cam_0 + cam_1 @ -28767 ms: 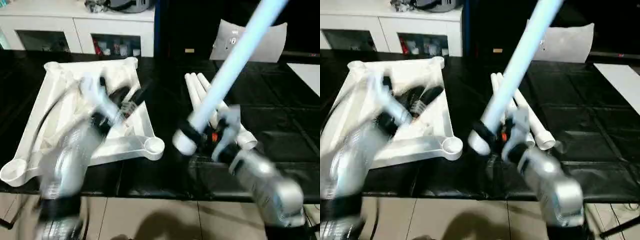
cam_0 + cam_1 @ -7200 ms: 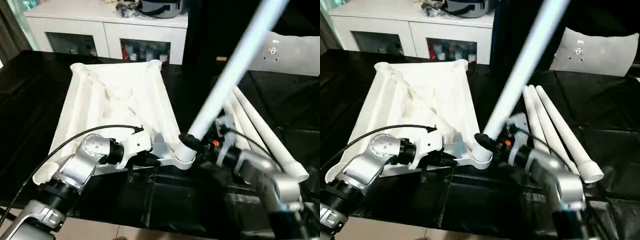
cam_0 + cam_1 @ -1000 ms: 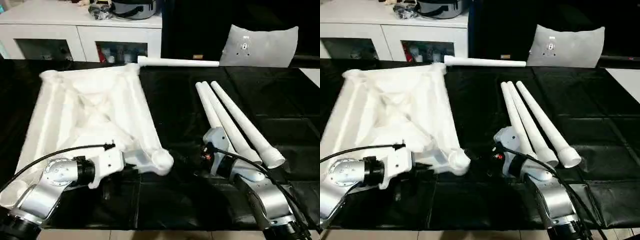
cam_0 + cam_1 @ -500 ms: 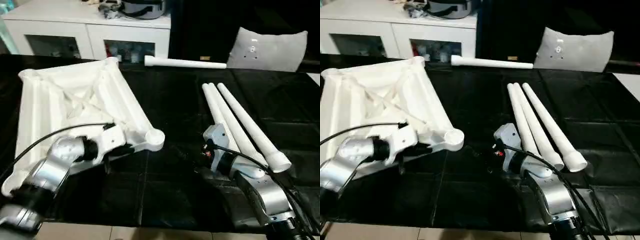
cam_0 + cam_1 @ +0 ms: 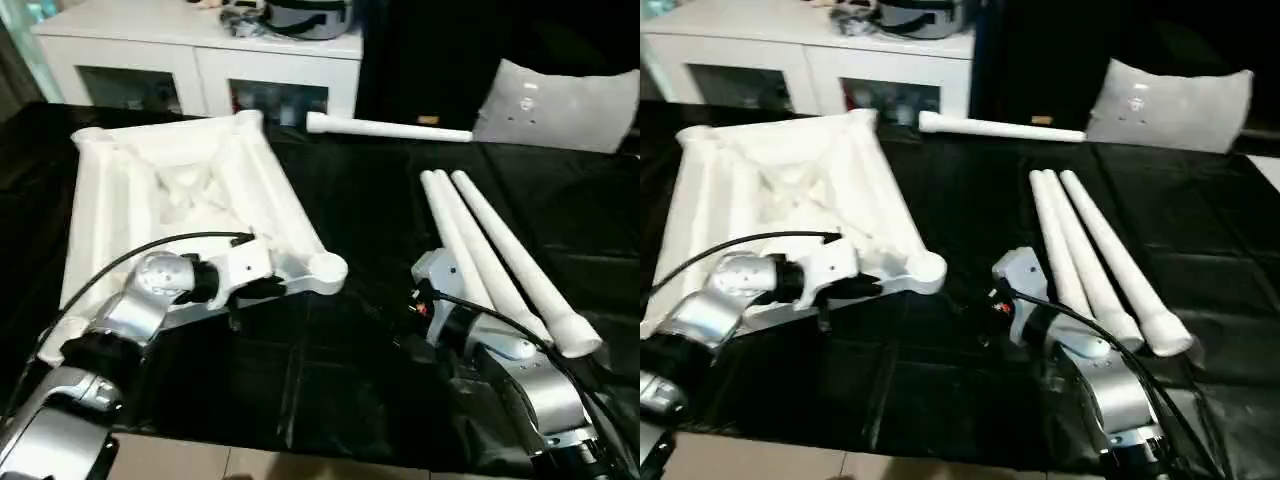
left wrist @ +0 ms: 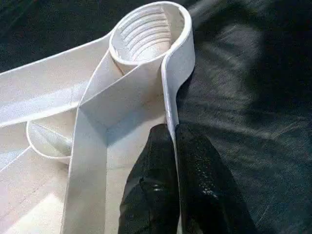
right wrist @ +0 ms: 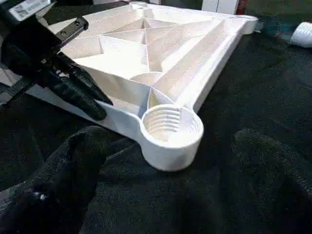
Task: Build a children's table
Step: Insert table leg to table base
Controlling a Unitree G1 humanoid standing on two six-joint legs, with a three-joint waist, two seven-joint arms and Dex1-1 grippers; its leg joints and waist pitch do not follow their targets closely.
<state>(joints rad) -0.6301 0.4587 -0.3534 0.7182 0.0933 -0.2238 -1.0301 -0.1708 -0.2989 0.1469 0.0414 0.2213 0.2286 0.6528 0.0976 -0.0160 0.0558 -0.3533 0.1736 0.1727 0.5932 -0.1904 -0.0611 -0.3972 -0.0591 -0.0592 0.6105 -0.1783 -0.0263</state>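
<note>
A black cloth [image 5: 360, 360] covers the work table. The white table top [image 5: 170, 190] lies upside down on it, on the robot's left side, ribs facing up. The left gripper [image 6: 170, 141] pinches the thin edge wall close to a round corner socket [image 7: 171, 127]. The right gripper [image 7: 165, 195] hovers low over the cloth just in front of that socket, fingers spread wide, holding nothing. Three white legs [image 5: 500, 255] lie side by side on the right. A fourth leg [image 5: 390, 128] lies at the back. Behind stands a white cabinet [image 5: 200, 70], and a grey cushion [image 5: 560, 105] sits at the back right.
</note>
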